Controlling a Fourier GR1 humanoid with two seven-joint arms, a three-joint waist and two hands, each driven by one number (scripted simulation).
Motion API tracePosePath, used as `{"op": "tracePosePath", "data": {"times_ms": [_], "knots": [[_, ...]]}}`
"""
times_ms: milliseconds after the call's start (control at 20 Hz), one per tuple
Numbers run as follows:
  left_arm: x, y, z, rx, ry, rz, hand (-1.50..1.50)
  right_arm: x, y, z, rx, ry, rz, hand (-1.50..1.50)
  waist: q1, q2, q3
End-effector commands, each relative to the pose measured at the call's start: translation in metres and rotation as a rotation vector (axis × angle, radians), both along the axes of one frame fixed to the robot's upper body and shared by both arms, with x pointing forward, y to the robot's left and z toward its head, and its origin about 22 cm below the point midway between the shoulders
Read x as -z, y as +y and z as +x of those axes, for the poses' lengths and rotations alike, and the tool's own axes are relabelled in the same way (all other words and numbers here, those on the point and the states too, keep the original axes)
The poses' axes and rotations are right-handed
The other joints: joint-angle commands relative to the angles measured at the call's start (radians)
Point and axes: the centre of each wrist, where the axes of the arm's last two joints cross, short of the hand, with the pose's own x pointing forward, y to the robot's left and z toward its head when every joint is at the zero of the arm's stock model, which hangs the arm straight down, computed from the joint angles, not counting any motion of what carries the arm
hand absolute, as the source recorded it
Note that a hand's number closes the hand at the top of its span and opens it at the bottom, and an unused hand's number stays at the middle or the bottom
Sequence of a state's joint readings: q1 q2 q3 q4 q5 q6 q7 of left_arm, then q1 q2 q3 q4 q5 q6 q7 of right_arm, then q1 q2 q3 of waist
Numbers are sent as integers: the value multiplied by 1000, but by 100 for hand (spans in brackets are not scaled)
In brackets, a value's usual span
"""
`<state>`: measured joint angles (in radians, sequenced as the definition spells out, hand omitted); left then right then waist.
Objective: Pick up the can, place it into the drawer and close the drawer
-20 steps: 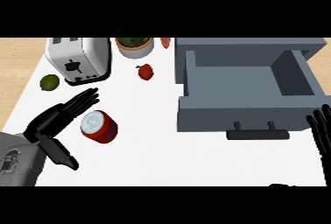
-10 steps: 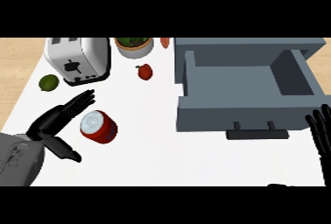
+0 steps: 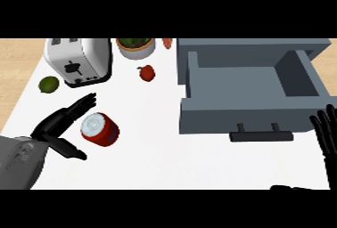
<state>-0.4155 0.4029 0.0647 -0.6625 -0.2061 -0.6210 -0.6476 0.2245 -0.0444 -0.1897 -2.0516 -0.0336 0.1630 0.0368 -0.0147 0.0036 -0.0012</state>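
White surface (image 3: 164,164), wood beyond. Can (image 3: 100,129) stood upright, white end on top, just right of left robot hand (image 3: 58,127), which was open, fingers w/ thumb bracketing can. Drawer (image 3: 250,95) open, far right.

A smooth, matt white finish is being shown by the counter top (image 3: 164,164), and a strip of pale, wood-grained surface (image 3: 16,67) is being seen along its left and far edges. The can (image 3: 100,129) is being presented with a glossy red wall and a light, metallic-looking lid. A brushed, silvery metal sheen is being displayed by the toaster (image 3: 79,60) (its slots and lever are dark). The drawer (image 3: 250,89) is being rendered in a flat, matt blue-grey, with a darker matt handle (image 3: 261,135). A matt black, plastic-like surface is being shown by the left hand (image 3: 59,127) and the right hand (image 3: 327,133).
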Motion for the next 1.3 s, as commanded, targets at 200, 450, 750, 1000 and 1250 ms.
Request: {"op": "tracePosePath", "data": {"times_ms": [200, 450, 750, 1000, 1250], "knots": [[22, 1, -5, 59, 59, -97, -150, -8, -6, -7, -1, 11, -8, -150, -6, 1, -1], [15, 3, 7, 44, 3, -89, -150, -20, -1, 1, 9, -5, 27, -150, -4, 2, -1], [32, 5, -9, 83, 27, -117, -150, -13, -2, -4, -25, -7, 5, -150, -4, 3, -1], [39, -25, 3, 62, 35, -99, -150, -5, -3, -15, -7, -9, 16, -150, -8, 2, -1], [35, -35, 12, 81, 30, -105, -150, -24, 8, -12, -3, -25, 6, -150, -4, 1, -1]]}}
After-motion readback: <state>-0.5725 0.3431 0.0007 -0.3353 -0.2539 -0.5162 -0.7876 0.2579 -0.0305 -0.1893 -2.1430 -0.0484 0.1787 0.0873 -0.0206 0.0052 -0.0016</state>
